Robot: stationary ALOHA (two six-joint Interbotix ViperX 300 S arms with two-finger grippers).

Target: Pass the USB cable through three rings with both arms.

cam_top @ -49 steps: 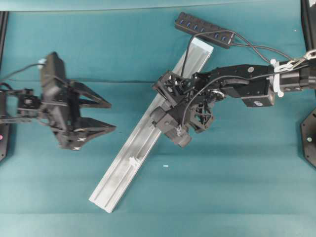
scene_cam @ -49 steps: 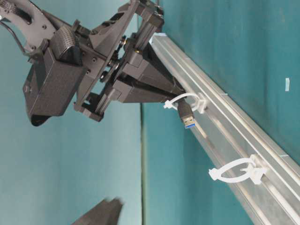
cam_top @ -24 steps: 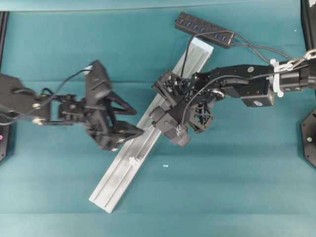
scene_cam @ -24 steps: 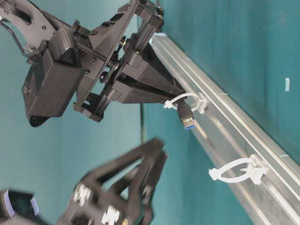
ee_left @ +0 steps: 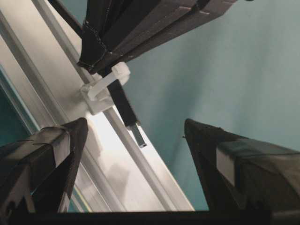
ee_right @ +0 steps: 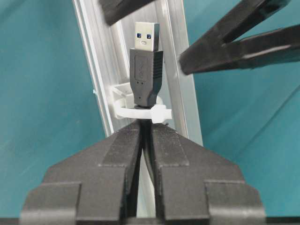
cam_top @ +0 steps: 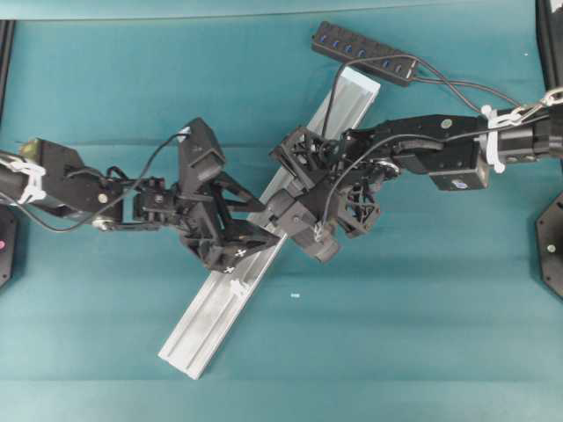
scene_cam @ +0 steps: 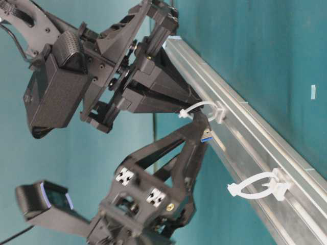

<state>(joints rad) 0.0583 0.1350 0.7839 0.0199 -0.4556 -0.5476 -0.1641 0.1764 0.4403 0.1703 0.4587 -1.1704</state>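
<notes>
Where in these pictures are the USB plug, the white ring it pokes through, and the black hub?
USB plug [ee_right: 146, 70], right wrist view, on its black housing.
White ring [ee_right: 140, 112], right wrist view, on the band under the plug.
Black hub [cam_top: 365, 53], overhead view, mid-body.

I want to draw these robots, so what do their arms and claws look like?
Both arms are black, with open, criss-cross frames. The left claw has two pointed black fingers, small white cross marks and a boxy black camera with a blue light. The right claw has flat wedge-shaped fingers. Thin black cables loop along both arms, and white cable ties wrap them.
</notes>
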